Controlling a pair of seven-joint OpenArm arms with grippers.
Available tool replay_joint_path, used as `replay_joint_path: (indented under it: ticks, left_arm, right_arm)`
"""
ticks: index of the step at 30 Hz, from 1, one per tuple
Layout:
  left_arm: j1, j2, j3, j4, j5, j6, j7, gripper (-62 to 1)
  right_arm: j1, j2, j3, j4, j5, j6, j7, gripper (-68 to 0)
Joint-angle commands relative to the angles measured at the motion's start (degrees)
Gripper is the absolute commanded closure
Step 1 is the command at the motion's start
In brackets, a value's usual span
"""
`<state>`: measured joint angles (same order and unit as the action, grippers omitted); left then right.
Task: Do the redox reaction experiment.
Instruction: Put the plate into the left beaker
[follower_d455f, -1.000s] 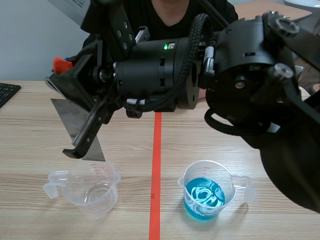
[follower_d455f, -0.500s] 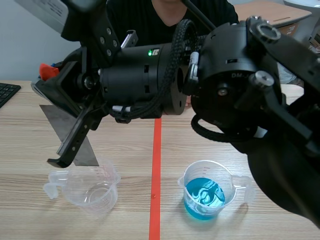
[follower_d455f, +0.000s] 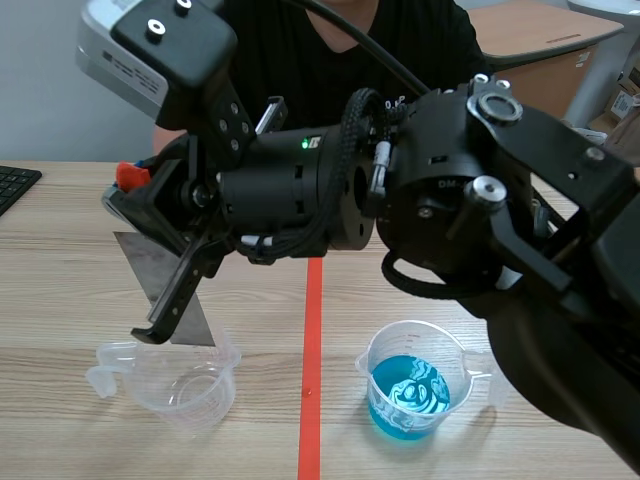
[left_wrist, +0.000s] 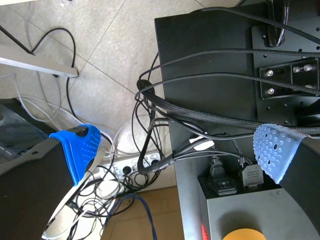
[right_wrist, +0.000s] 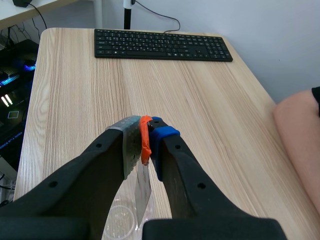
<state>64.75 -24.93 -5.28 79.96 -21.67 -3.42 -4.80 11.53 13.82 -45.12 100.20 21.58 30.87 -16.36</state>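
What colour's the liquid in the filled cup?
The liquid is bright blue with pale swirls; the scene view shows it best.

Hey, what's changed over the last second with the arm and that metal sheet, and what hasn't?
The right gripper swung the metal sheet left, then back, ending lower, with the sheet's bottom corner now near the rim of the empty cup. It stayed shut on the sheet. The empty cup and the blue-liquid cup kept their places.
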Motion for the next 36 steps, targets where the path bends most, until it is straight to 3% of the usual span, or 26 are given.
replay_joint_path:
  ticks: [1,11,23,33,36]
  left_arm:
    - [-0.2,0.0,0.1,0.8,0.3,-0.1,-0.7,-62.3]
    - [-0.5,0.0,0.1,0.8,0.0,1.2,-0.5,-62.3]
    - [-0.5,0.0,0.1,0.8,0.0,1.1,-0.5,-62.3]
    - [-0.5,0.0,0.1,0.8,0.0,1.1,-0.5,-62.3]
    - [-0.5,0.0,0.1,0.8,0.0,1.1,-0.5,-62.3]
  right_arm:
    - [0.5,0.0,0.0,-0.8,0.0,0.0,2.3,-1.7]
    - [0.5,-0.1,-3.1,-6.3,-4.9,0.0,8.9,-1.7]
    - [0.5,0.0,-4.1,-8.1,-9.6,0.0,9.7,-2.0]
    - [0.5,0.0,-4.1,-8.1,-9.6,0.5,9.6,-11.9]
    - [0.5,0.0,-4.1,-8.1,-9.6,1.4,9.7,-20.3]
